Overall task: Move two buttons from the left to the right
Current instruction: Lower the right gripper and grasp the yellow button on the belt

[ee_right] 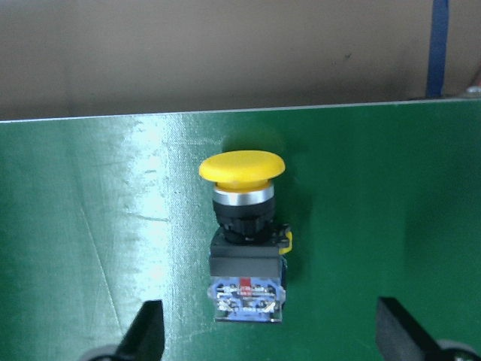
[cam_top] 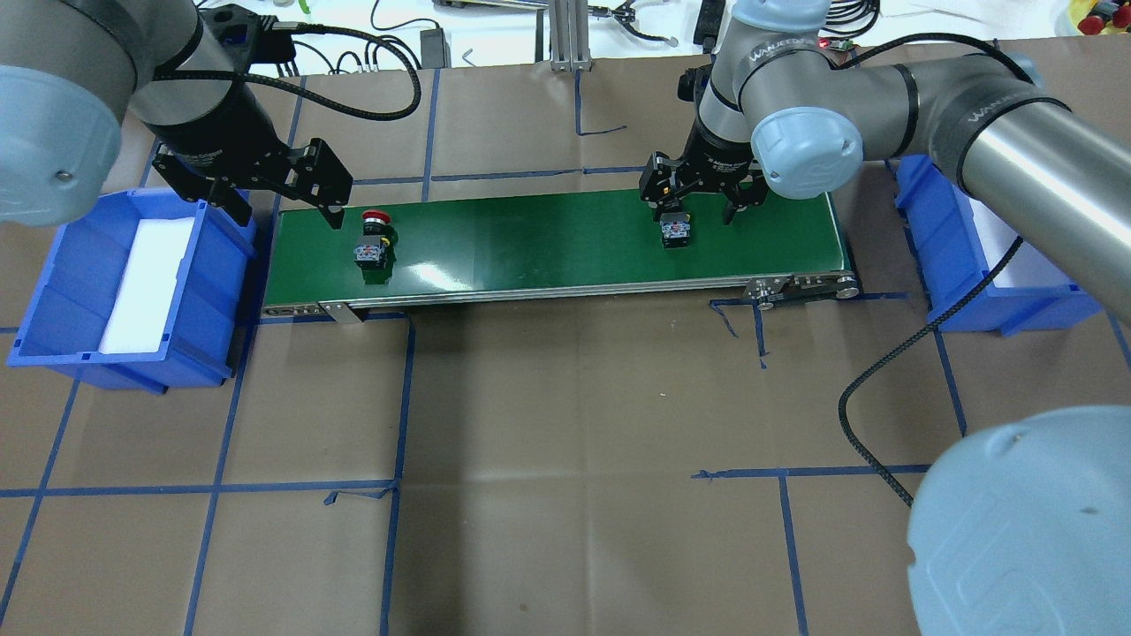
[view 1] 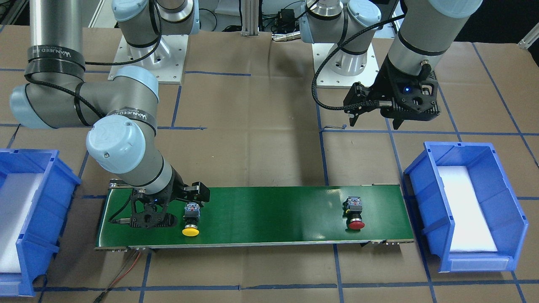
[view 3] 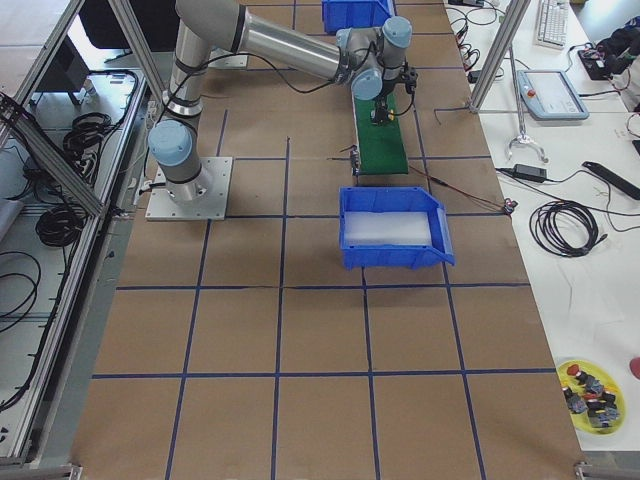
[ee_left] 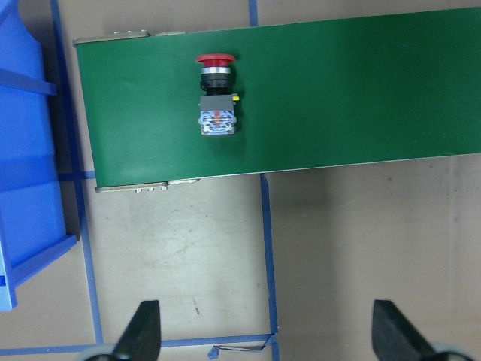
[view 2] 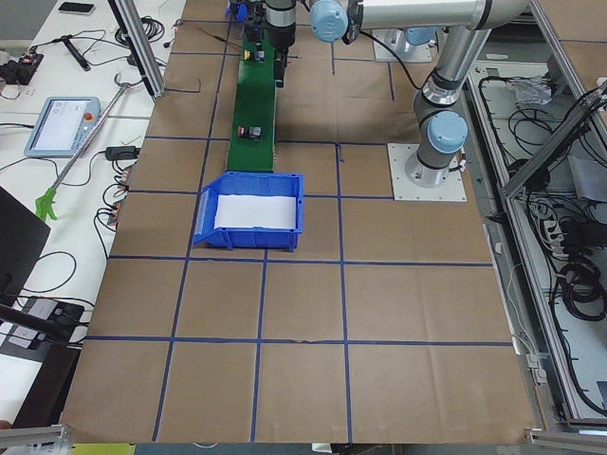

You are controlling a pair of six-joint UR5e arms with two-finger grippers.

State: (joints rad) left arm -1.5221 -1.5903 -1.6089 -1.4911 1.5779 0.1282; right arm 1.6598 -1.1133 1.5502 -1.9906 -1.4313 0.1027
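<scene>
The jaws of the right gripper stand wide apart and hold nothing. The yellow button lies on its side just ahead of them, its grey-white block nearest the tips and its cap pointing away. It sits at the robot's right end of the green belt, and the gripper is down low over it. I can't tell whether a tip touches the block.

To my eye the step is picking this one up. The block is the part to pinch, since its flat sides give the jaws something square, while the round cap and neck would likely roll. I'd bring the tips forward until the block is fully between them, keep them just off the belt, then close squarely so it doesn't twist.

The right bin stands just past that end of the belt, so the carry looks short.

Farther off, the left gripper hangs above the tabletop beside the belt's other end, jaws also apart and empty. The red button lies on the belt near it, close to the left bin.
</scene>
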